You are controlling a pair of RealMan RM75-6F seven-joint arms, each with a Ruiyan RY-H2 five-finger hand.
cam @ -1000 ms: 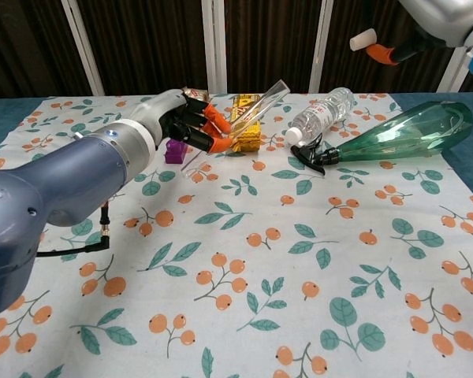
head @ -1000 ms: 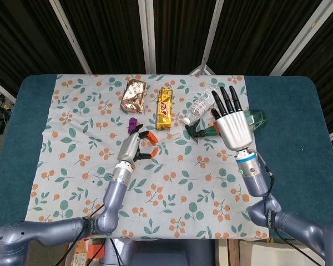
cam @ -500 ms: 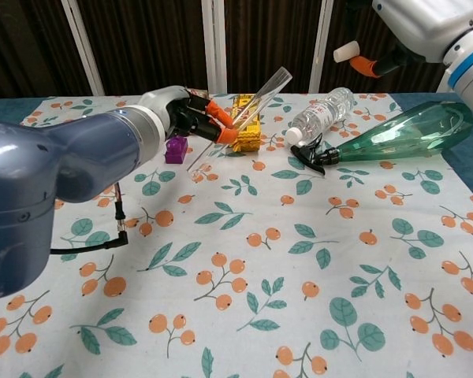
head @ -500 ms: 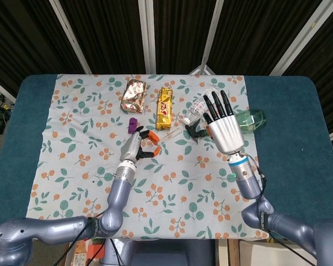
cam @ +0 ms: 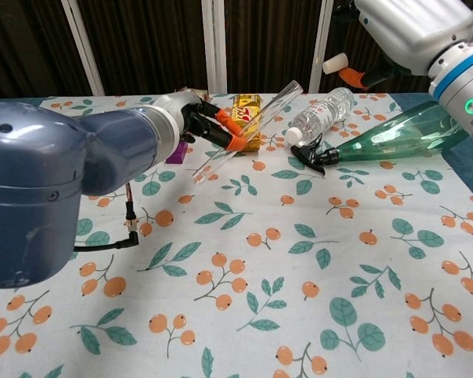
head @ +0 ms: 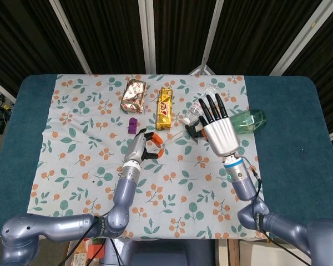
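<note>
- Since the earlier frames, the right hand (head: 218,128) has shifted leftward and toward the robot, and now hovers over the neck of the green spray bottle (cam: 406,130); the left hand (head: 142,147) has kept the clear tube (cam: 244,131) at about the same tilt.
- Left hand state: grasping the clear tube between its orange-tipped fingers (cam: 230,134). The tube is off the cloth, upper end pointing toward the water bottle.
- Right hand state: released, fingers spread and straight, holding nothing, palm down above the cloth.
- Tube location: above the floral tablecloth (head: 89,166), just beside the small purple block (head: 132,124) and near the water bottle (cam: 322,115).
- Step in hand, as judged: the tube is lifted and being carried while the right hand comes in over the bottles.
- Next move, as judged: a steady grasp on the tube, which looks smooth and thin, and a right-hand descent that clears the black trigger head (cam: 307,154) without knocking the water bottle.
- Foil-wrapped packet (head: 134,93) lies well apart at the far side.
</note>
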